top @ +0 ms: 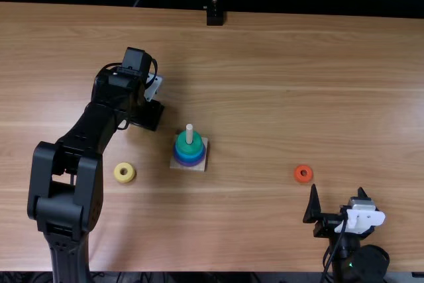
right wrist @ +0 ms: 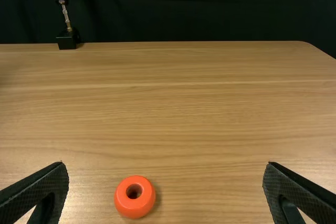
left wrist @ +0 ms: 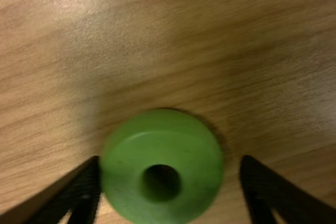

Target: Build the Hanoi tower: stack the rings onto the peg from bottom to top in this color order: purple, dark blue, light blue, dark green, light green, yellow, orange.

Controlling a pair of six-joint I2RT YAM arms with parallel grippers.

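Light green ring [left wrist: 184, 135]: is lying on the table [top: 265, 84] beneath the left gripper [left wrist: 170, 166], on the tower's far left side, showing a smooth, rounded, faintly shining top around a dark round hole.
Left jaws: are standing apart around the green ring, not gripping it; whether one side is brushing it is hard to tell from here.
Peg [top: 189, 133]: is rising upright from its pale wooden base [top: 200, 164], its bare tip showing above the stack.
Stack: the dark green ring [top: 182, 144] is sitting on top, with the blue rings [top: 189, 156] beneath it and the purple ring [top: 190, 164] lowest.
Step in hand: the left arm is apparently lining up the fifth ring, light green.
Next move: is calling for centring, closing on the ring's sides, then lifting it clear and lowering its hole over the peg.
Yellow ring [top: 118, 172]: is lying left of the tower, probably the one following.
Orange ring [right wrist: 135, 208]: is lying well to the right, near the right gripper [right wrist: 166, 166], whose jaws are gaping, holding nothing.
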